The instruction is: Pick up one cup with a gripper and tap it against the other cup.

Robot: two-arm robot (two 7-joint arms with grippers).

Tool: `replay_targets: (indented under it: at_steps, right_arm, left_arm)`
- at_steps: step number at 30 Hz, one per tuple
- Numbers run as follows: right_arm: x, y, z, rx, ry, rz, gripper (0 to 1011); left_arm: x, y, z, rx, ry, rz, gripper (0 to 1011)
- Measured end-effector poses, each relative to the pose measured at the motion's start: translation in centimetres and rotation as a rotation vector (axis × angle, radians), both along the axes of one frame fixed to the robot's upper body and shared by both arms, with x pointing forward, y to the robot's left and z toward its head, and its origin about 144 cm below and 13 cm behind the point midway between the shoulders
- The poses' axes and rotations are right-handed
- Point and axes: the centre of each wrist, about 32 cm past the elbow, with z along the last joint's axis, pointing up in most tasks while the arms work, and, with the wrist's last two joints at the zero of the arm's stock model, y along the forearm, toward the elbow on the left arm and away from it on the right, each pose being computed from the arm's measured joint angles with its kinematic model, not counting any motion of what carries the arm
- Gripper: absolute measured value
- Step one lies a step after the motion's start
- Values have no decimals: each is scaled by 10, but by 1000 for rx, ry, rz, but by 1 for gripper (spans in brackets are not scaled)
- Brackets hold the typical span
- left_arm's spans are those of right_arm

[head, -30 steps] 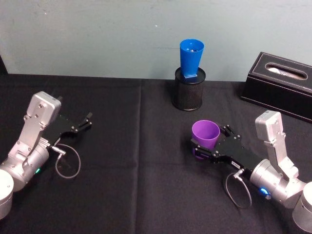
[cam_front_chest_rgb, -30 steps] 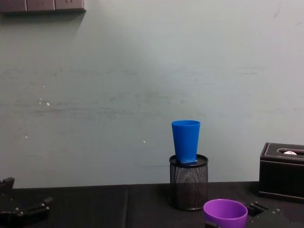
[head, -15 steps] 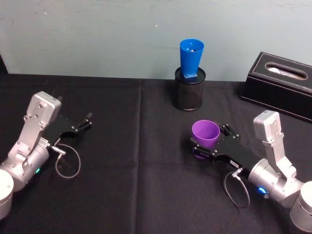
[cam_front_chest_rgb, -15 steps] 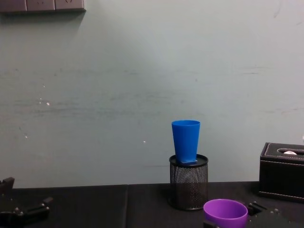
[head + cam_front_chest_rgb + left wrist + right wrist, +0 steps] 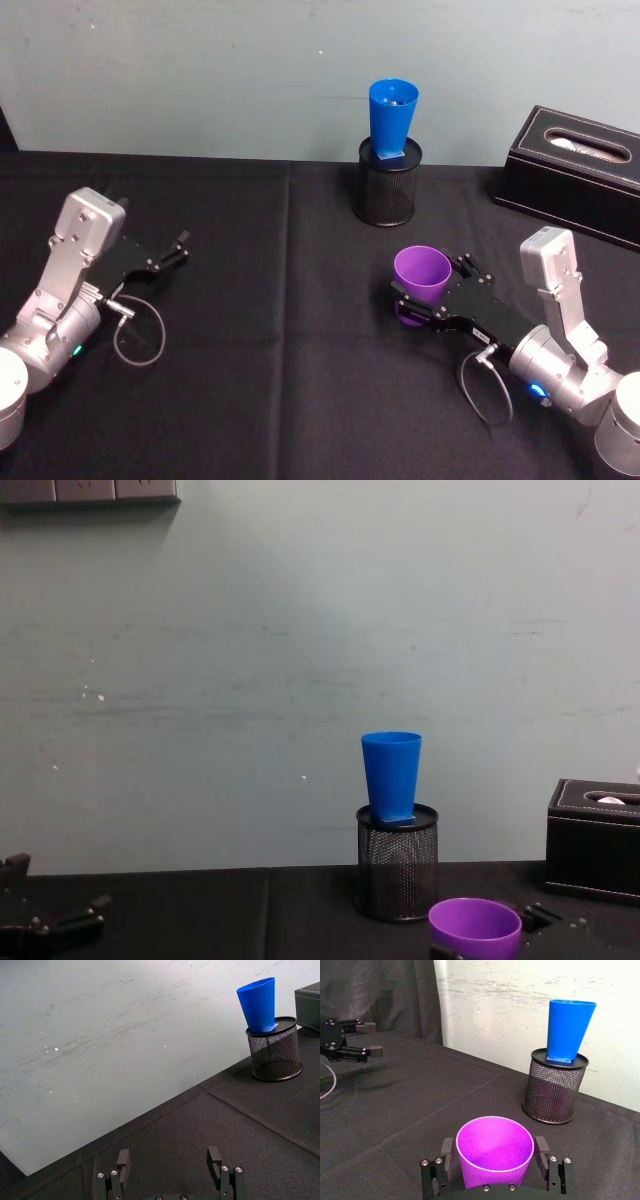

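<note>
Purple cup [image 5: 421, 273], bright blue cup [image 5: 392, 117], black mesh pen holder [image 5: 386, 190], black tablecloth [image 5: 280, 330]

Bare black cloth [image 5: 300, 330] lies open before the pen holder [image 5: 386, 183].

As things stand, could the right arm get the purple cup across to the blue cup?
Probably yes. The right gripper brackets the purple cup, and only bare black cloth lies between it and the blue cup, which perches higher, on top of the mesh pen holder.
</note>
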Motion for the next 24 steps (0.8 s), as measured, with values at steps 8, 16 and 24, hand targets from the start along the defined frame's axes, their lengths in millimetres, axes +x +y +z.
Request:
replay_targets:
  at_steps: [8,16,24]
  right_arm:
    - [0,0,0,0,1,1,851]
    - [0,0,0,0,1,2,768]
    - [0,0,0,1,1,2,735]
  left_arm:
    - [0,0,0,0,0,0,1005]
    - [0,0,0,0,0,0,1005]
    - [0,0,0,0,0,0,1005]
